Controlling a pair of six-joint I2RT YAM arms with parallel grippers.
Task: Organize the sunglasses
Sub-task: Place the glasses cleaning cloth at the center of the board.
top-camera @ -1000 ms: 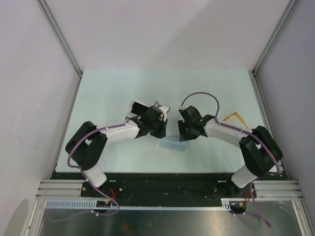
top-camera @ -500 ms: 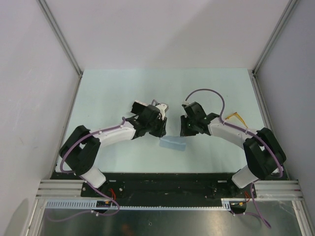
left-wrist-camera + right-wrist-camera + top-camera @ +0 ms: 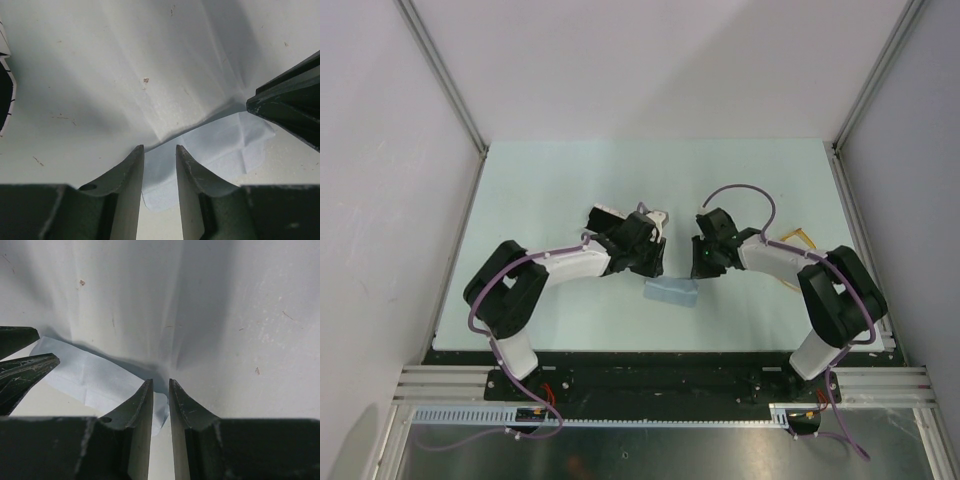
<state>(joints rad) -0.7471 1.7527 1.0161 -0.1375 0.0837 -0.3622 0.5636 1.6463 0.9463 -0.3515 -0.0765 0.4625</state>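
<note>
The sunglasses (image 3: 798, 239), thin yellow-orange, lie on the table at the right, partly hidden behind my right arm. A folded blue-grey cloth (image 3: 670, 292) lies near the middle. My left gripper (image 3: 657, 270) points down at the cloth's left end, jaws a little apart; in the left wrist view the cloth (image 3: 220, 145) shows under and beyond my left gripper (image 3: 160, 147). My right gripper (image 3: 704, 268) is at the cloth's right end. In the right wrist view my right gripper (image 3: 160, 381) straddles a curled corner of the cloth (image 3: 85, 372), with a narrow gap.
A white case with black lines (image 3: 654, 216) lies just beyond the left gripper and shows at the left edge of the left wrist view (image 3: 5, 85). Grey walls and metal rails (image 3: 455, 110) enclose the table. Each wrist view shows the other gripper's fingers (image 3: 290, 105) close by.
The left jaws have spread slightly and the right jaws have narrowed. Both grippers have settled lower at the cloth's two ends, and the cloth looks folded just as before.
</note>
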